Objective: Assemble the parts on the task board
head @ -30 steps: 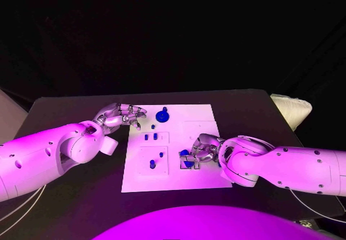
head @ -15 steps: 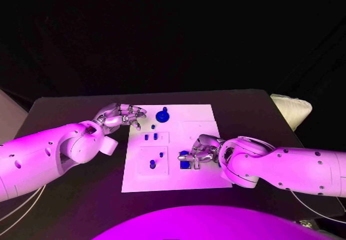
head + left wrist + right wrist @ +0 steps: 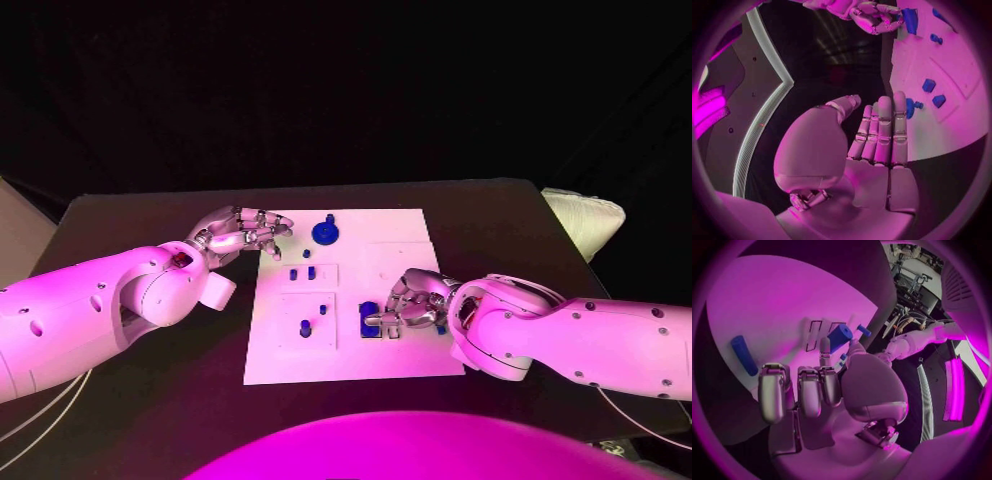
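Note:
The white task board (image 3: pixel 346 350) lies mid-table. My right hand (image 3: pixel 414 306) hovers at its right middle, thumb and a finger near an upright blue block (image 3: pixel 371 317) (image 3: pixel 840 336) beside two outlined slots. A blue cylinder (image 3: pixel 743 355) lies flat on the board near this hand's fingers (image 3: pixel 773 390). My left hand (image 3: pixel 240 231) (image 3: pixel 879 130) sits at the board's far left corner, fingers straight and holding nothing. Just beyond its fingertips stands a round blue knob (image 3: pixel 326 232) (image 3: pixel 909 107). Small blue pegs (image 3: pixel 300 272) and two more parts (image 3: pixel 306 327) stand on the board's left half.
A pale ribbed object (image 3: pixel 587 220) sits off the table's far right corner. Bare black table (image 3: pixel 144 390) surrounds the board on all sides. The right hand (image 3: pixel 873 15) shows far off in the left wrist view.
My right hand has risen slightly, uncovering more of the blue block. The left hand has stayed put.

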Motion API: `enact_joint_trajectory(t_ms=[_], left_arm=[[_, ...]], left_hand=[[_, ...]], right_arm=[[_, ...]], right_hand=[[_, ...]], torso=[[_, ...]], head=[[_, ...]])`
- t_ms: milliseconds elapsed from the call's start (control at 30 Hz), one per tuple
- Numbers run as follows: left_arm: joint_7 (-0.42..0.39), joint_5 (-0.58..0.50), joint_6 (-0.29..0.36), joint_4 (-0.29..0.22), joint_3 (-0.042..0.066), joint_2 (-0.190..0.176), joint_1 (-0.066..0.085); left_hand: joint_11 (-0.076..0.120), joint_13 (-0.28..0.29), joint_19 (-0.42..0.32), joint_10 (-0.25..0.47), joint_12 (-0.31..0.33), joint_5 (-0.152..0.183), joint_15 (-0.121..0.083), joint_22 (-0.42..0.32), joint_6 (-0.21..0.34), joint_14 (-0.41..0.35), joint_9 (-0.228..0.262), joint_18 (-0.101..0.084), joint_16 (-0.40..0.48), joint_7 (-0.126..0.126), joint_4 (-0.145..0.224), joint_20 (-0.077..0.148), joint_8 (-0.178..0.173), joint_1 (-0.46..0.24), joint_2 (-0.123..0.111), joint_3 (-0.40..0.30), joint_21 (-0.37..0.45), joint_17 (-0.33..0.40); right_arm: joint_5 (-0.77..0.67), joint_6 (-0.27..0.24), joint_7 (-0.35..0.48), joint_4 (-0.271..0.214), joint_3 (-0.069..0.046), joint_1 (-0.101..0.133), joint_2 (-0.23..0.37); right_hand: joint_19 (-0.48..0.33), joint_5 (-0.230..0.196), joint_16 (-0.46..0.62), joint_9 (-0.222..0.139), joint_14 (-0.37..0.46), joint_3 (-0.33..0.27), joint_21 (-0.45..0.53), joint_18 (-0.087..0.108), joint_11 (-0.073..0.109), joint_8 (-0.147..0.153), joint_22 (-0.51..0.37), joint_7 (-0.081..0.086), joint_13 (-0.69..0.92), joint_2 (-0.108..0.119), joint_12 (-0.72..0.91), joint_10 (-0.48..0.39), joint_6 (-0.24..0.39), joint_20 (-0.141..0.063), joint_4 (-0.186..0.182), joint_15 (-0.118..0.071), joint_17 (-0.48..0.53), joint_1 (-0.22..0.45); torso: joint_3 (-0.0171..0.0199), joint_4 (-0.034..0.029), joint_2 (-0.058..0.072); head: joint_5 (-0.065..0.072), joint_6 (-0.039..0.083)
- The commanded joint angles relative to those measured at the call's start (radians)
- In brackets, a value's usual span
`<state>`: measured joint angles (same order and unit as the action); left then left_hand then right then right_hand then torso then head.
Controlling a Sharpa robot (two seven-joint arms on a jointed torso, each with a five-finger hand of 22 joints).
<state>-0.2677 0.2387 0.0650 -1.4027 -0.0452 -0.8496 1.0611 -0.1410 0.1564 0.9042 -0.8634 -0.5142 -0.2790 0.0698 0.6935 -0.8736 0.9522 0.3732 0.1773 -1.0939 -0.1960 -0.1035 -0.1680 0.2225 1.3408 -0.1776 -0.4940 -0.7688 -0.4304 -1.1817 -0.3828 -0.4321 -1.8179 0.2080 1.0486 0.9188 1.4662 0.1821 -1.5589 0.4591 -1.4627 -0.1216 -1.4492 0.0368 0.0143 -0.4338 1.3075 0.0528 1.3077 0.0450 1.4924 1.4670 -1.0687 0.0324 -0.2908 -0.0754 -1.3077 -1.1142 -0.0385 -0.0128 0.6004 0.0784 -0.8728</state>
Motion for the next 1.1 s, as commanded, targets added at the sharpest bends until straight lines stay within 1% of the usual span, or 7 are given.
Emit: enact_joint_trajectory(t_ms=[33, 467, 500, 533, 667, 800, 1100], left_arm=[[-0.004, -0.006, -0.016, -0.001, 0.001, 0.002, -0.001], [-0.001, -0.005, -0.016, -0.001, 0.0, 0.003, -0.001], [-0.001, -0.005, -0.016, -0.001, 0.0, 0.003, -0.001], [-0.001, -0.005, -0.016, -0.002, 0.0, 0.003, -0.001], [-0.001, -0.005, -0.015, -0.004, 0.0, 0.002, -0.001], [-0.001, -0.005, -0.014, -0.005, 0.0, 0.001, -0.001], [-0.001, -0.005, -0.013, -0.005, 0.0, 0.0, -0.001]], left_hand=[[0.001, -0.001, 0.008, 0.007, -0.005, -0.002, 0.002, -0.001, 0.007, -0.007, 0.002, 0.006, 0.003, -0.001, -0.008, 0.002, 0.003, 0.005, 0.008, 0.0, 0.006, 0.001], [0.001, -0.001, 0.008, 0.007, -0.005, -0.002, 0.002, -0.001, 0.007, -0.007, 0.002, 0.006, 0.003, -0.001, -0.008, 0.002, 0.003, 0.005, 0.008, 0.0, 0.006, 0.001], [0.001, -0.001, 0.008, 0.007, -0.005, -0.002, 0.002, -0.001, 0.007, -0.007, 0.002, 0.006, 0.003, -0.001, -0.008, 0.002, 0.003, 0.005, 0.008, 0.0, 0.006, 0.001], [0.001, -0.002, 0.009, 0.007, -0.006, -0.003, 0.002, -0.002, 0.008, -0.007, 0.002, 0.006, 0.002, -0.001, -0.01, 0.002, 0.004, 0.006, 0.008, 0.001, 0.008, 0.002], [0.001, -0.002, 0.009, 0.007, -0.006, -0.003, 0.002, -0.002, 0.008, -0.007, 0.002, 0.006, 0.002, -0.001, -0.01, 0.002, 0.004, 0.006, 0.008, 0.001, 0.008, 0.002], [0.001, -0.002, 0.009, 0.007, -0.006, -0.003, 0.002, -0.002, 0.008, -0.007, 0.002, 0.006, 0.002, -0.001, -0.01, 0.002, 0.004, 0.006, 0.008, 0.001, 0.008, 0.002], [0.001, -0.002, 0.009, 0.007, -0.006, -0.003, 0.002, -0.002, 0.008, -0.007, 0.002, 0.006, 0.002, -0.001, -0.01, 0.002, 0.004, 0.006, 0.008, 0.001, 0.008, 0.002]], right_arm=[[0.017, -0.026, 0.098, -0.01, 0.0, -0.001, 0.007], [0.012, 0.004, 0.104, -0.004, 0.0, -0.001, 0.023], [0.008, 0.008, 0.101, -0.002, 0.0, -0.001, 0.022], [0.003, 0.014, 0.098, 0.002, 0.0, -0.001, 0.019], [-0.013, 0.033, 0.09, 0.01, 0.0, -0.002, 0.01], [-0.023, 0.039, 0.085, 0.014, 0.0, -0.003, 0.004], [-0.029, 0.031, 0.074, 0.025, 0.0, -0.004, 0.001]], right_hand=[[0.082, 0.007, -0.001, -0.002, -0.103, -0.004, 0.004, -0.015, 0.005, -0.005, 0.234, 0.001, 0.214, 0.003, 0.001, 0.066, 0.009, -0.007, 0.002, -0.006, -0.242, -0.012], [0.091, 0.008, -0.01, 0.033, -0.107, -0.01, -0.042, -0.022, 0.022, -0.055, 0.245, -0.021, 0.237, 0.0, 0.036, 0.084, -0.024, -0.018, 0.002, -0.02, -0.26, -0.065], [0.091, -0.009, -0.011, 0.038, -0.108, -0.005, -0.045, -0.023, 0.024, -0.059, 0.245, -0.023, 0.239, -0.001, 0.039, 0.086, -0.024, -0.02, 0.002, -0.021, -0.262, -0.077], [0.092, -0.057, -0.012, 0.048, -0.108, 0.029, -0.051, -0.024, 0.027, -0.067, 0.247, -0.026, 0.242, 0.0, 0.045, 0.089, -0.019, -0.023, 0.003, -0.024, -0.263, -0.117], [0.093, -0.055, -0.012, 0.057, -0.108, 0.062, -0.058, -0.025, 0.031, -0.072, 0.248, -0.03, 0.246, 0.016, 0.05, 0.091, -0.014, -0.026, 0.009, -0.027, -0.263, -0.175], [0.094, -0.056, -0.012, 0.061, -0.108, 0.084, -0.06, -0.026, 0.033, -0.074, 0.249, -0.032, 0.247, 0.031, 0.051, 0.092, -0.011, -0.028, 0.007, -0.029, -0.263, -0.212], [0.094, -0.056, -0.012, 0.062, -0.108, 0.088, -0.063, -0.026, 0.033, -0.074, 0.249, -0.032, 0.247, 0.033, 0.051, 0.092, -0.011, -0.028, 0.006, -0.029, -0.263, -0.217]], torso=[[-0.0002, 0.0, 0.0], [-0.0013, -0.0008, 0.001], [-0.0014, -0.0014, 0.001], [-0.0014, -0.0021, 0.0], [-0.0013, -0.0047, 0.0], [-0.0021, -0.0018, 0.0], [-0.0014, -0.0015, 0.0]], head=[[0.001, 0.0], [0.0, 0.0], [-0.001, 0.0], [-0.001, 0.0], [-0.002, 0.0], [-0.004, 0.0], [-0.004, 0.0]])
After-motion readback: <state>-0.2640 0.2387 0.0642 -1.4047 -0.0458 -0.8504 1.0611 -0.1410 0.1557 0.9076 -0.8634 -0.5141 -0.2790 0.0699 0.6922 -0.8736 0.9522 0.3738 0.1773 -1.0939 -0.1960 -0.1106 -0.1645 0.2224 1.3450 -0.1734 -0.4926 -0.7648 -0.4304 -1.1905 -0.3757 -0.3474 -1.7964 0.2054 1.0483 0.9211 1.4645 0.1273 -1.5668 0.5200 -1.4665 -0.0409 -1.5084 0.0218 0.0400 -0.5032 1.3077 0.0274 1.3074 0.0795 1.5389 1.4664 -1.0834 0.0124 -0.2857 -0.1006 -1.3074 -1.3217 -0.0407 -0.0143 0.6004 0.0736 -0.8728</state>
